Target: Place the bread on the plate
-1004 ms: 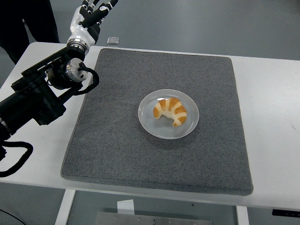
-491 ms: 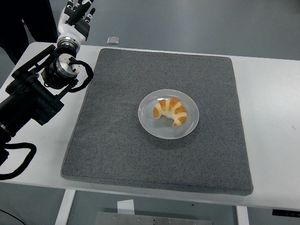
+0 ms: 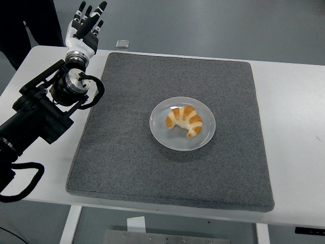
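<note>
bread (image 3: 185, 121) centred on plate (image 3: 161, 134) | left robot hand (image 3: 85, 27) fingers spread, empty, at table's (image 3: 294, 127) far-left edge

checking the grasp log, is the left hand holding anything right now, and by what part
Nothing is held. The left hand is up at the table's far left corner with fingers spread and empty. The croissant lies on the plate, apart from the hand.

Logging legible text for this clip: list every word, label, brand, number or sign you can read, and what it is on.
None can be read. The croissant, plate, grey mat, white table and left hand show no print. The small object at the far edge is too small to tell.
</note>
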`<action>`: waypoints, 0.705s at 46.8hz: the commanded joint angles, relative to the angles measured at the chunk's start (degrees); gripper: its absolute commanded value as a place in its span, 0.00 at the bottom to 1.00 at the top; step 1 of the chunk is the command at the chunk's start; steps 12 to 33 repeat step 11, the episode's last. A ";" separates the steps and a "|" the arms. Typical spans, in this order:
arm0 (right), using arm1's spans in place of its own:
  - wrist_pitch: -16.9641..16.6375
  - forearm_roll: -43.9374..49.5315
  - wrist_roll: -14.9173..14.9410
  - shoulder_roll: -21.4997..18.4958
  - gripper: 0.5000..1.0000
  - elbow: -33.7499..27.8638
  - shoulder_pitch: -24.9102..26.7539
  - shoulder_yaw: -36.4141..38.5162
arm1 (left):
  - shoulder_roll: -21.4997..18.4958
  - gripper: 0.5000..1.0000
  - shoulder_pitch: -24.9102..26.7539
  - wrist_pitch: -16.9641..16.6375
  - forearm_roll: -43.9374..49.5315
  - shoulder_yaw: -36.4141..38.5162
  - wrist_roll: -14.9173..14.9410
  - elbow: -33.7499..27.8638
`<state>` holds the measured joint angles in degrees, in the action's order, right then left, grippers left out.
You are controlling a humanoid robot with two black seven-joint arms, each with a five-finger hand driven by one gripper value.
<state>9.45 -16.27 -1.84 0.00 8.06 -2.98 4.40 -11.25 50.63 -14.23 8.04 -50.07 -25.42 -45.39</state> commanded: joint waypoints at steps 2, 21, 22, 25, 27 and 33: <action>0.04 0.01 -0.09 0.00 0.91 0.03 -0.01 0.00 | 0.00 0.99 -0.01 1.40 0.05 -1.52 -0.33 -0.05; 0.04 0.01 -0.09 0.00 0.90 0.03 -0.01 0.09 | 0.00 0.99 -0.01 1.49 -0.04 -2.75 -0.42 0.65; 0.04 0.01 -0.09 0.00 0.90 0.03 -0.01 0.09 | 0.00 0.99 -0.01 1.49 -0.04 -2.75 -0.42 0.65; 0.04 0.01 -0.09 0.00 0.90 0.03 -0.01 0.09 | 0.00 0.99 -0.01 1.49 -0.04 -2.75 -0.42 0.65; 0.04 0.01 -0.09 0.00 0.90 0.03 -0.01 0.09 | 0.00 0.99 -0.01 1.49 -0.04 -2.75 -0.42 0.65; 0.04 0.01 -0.09 0.00 0.90 0.03 -0.01 0.09 | 0.00 0.99 -0.01 1.49 -0.04 -2.75 -0.42 0.65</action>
